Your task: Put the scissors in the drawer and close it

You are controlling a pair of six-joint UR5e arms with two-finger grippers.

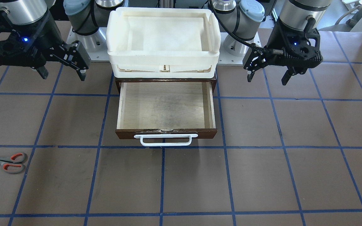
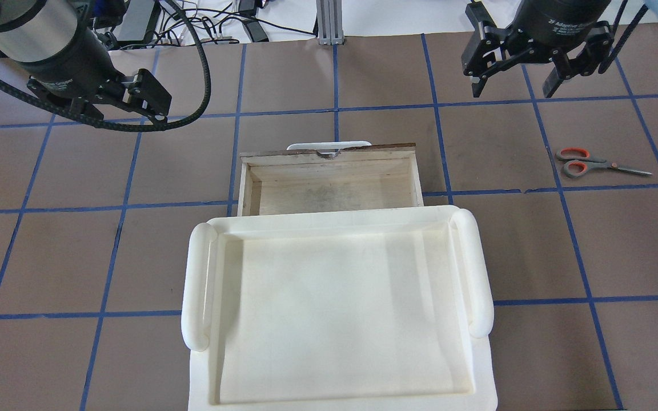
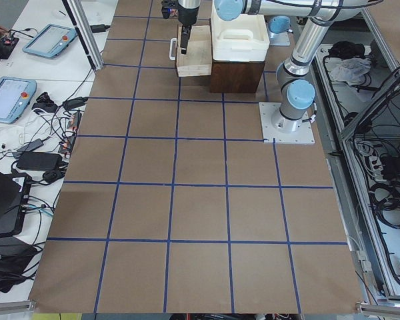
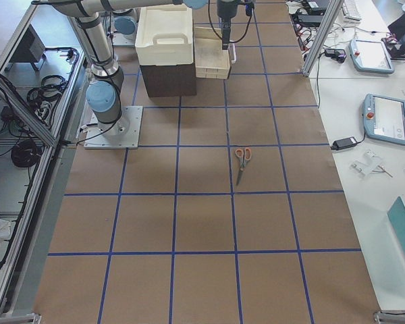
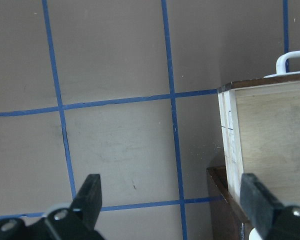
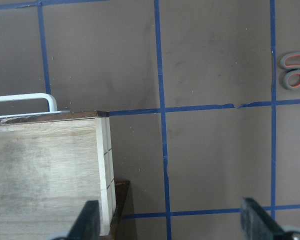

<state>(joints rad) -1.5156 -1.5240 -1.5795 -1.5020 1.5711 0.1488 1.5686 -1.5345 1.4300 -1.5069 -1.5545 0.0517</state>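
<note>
**Scissors (image 1: 6,162) on table, robot's right side; drawer (image 1: 167,106) open, pick not yet made**

Scissors lie flat on the brown table (image 1: 262,175), blades together, well apart from the drawer and out toward the robot's right end. Their long axis runs along the table's length, with the orange-lined handles toward the drawer and the tips pointing away from it.

Drawer stands open with a bare plywood floor. Its white bar handle (image 1: 165,140) faces the operators' side.

Right gripper (image 1: 63,74) hangs above the table by the drawer's right flank, fingers spread wide and holding nothing. Its wrist camera catches the scissor handles at the frame edge. Left gripper (image 1: 267,78) hangs by the other flank, likewise spread and empty.

White plastic tray (image 1: 163,56) sits on the dark cabinet (image 4: 169,79) behind.

Judgement: the right arm is nearer. It should travel outward, then close across the long axis.
</note>
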